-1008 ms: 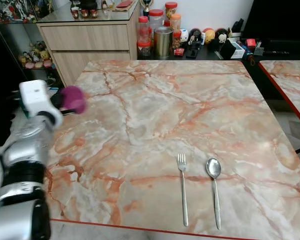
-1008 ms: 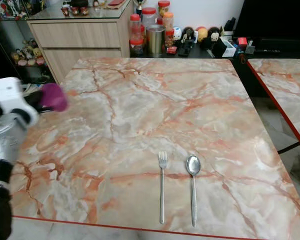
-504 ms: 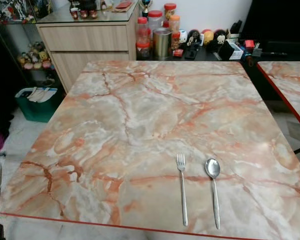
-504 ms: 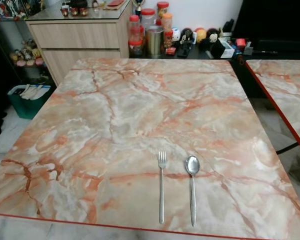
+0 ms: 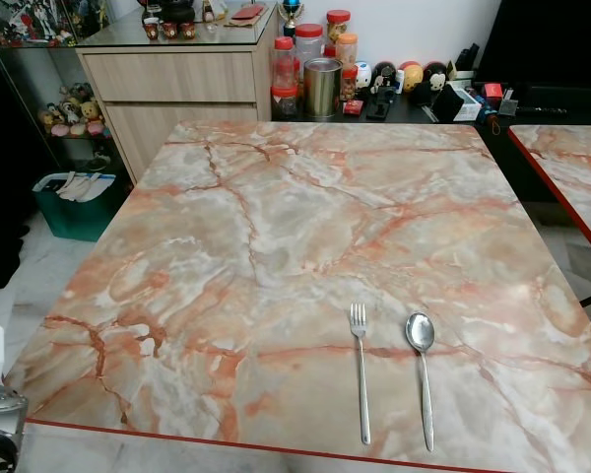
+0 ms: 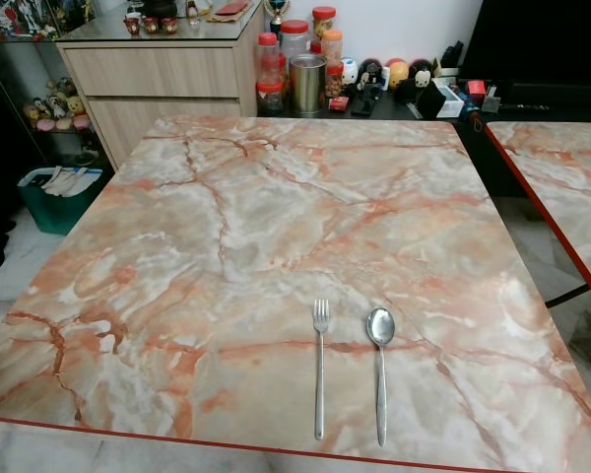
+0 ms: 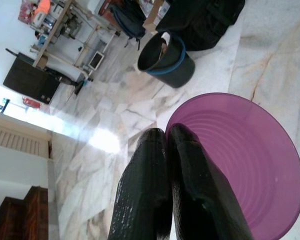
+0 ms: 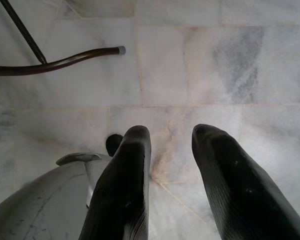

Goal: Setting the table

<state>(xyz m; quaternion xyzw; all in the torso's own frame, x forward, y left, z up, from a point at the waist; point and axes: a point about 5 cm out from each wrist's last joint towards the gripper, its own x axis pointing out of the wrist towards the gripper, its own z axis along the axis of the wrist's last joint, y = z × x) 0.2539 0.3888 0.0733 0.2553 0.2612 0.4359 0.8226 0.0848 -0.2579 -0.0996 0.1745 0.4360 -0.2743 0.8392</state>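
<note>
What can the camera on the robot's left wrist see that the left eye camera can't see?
The left wrist view has the left gripper with its black fingers pinched on the rim of a purple bowl, over the pale floor, with a dark bin beyond. The left eye view has the marble table with a fork and a spoon side by side near its front edge. Both share the pale marble floor.
</note>
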